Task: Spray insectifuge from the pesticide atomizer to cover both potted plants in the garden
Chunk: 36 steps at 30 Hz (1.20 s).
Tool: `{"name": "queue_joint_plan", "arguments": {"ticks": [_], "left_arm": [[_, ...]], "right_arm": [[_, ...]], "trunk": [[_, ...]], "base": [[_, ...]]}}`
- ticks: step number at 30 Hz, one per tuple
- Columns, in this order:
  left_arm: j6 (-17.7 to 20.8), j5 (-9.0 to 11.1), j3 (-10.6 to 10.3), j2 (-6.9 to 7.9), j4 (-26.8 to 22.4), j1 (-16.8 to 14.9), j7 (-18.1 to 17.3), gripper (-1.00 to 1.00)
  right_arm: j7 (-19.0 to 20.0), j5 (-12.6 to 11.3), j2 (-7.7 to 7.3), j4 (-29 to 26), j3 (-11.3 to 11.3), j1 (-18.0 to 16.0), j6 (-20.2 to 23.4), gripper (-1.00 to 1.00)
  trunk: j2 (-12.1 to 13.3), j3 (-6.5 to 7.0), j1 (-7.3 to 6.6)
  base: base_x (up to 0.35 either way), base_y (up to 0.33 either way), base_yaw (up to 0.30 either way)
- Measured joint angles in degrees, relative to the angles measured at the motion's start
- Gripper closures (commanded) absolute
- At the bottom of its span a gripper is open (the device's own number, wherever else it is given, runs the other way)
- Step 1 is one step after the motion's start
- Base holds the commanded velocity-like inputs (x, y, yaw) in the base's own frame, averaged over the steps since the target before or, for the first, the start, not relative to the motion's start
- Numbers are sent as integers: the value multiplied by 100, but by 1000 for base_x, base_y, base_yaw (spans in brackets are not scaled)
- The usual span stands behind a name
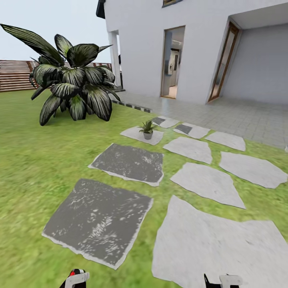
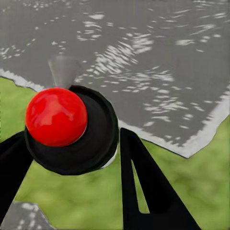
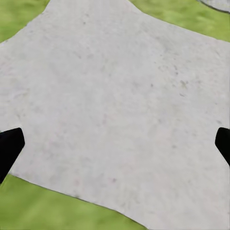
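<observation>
One potted plant (image 1: 147, 130) is in sight, standing on a pale stepping stone (image 1: 142, 135) well ahead of the robot, near the tiled terrace of the house (image 1: 192, 48). Its leaves are too small in the head view to tell whether any whitish speckling lies on them. A second potted plant is not identified from this position.

Left claw (image 2: 110, 158): its black fingers (image 2: 143, 187) stand on either side of a round black body topped by a red knob (image 2: 56, 116). In my judgement this is the pesticide atomizer (image 2: 91, 139) seen end-on and gripped, though neither label nor trigger head can be confirmed. It is held over the edge of a dark grey slab (image 2: 158, 72) and the lawn (image 2: 76, 196).

Right claw (image 3: 115, 143): spread wide with nothing between the tips, hanging above a light grey stone (image 3: 120, 96).

Assessment: pick-up appears complete. Spraying of both plants remains outstanding. The robot is well apart from the visible plant and must close in along the stones before any spraying can reach it. A large dark striped bush (image 1: 74, 84) at the left is not a target.
</observation>
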Motion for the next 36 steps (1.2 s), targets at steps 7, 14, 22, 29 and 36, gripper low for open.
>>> {"name": "queue_joint_plan", "arguments": {"ticks": [7, 14, 22, 29, 36], "left_arm": [[0, 0, 0, 0, 0, 0, 0, 100], [1, 0, 0, 0, 0, 0, -1, 100], [0, 0, 1, -1, 0, 0, 0, 100], [1, 0, 1, -1, 0, 0, 4, 100], [0, 0, 0, 0, 0, 0, 4, 100]], "right_arm": [[4, 11, -10, 0, 7, 0, 0, -100], [11, 11, -10, 0, 10, 0, 0, -100], [4, 11, -10, 0, 10, 0, 0, -100], [3, 10, -6, 0, 11, 0, 0, -100], [3, 9, -2, 0, 10, 0, 0, -100]], "trunk": [[0, 0, 0], [0, 0, 0], [0, 0, 0], [0, 0, 0], [0, 0, 0]], "base": [[288, 200, 0], [283, 207, 0], [286, 207, 0], [288, 207, 0], [288, 207, 0]]}}
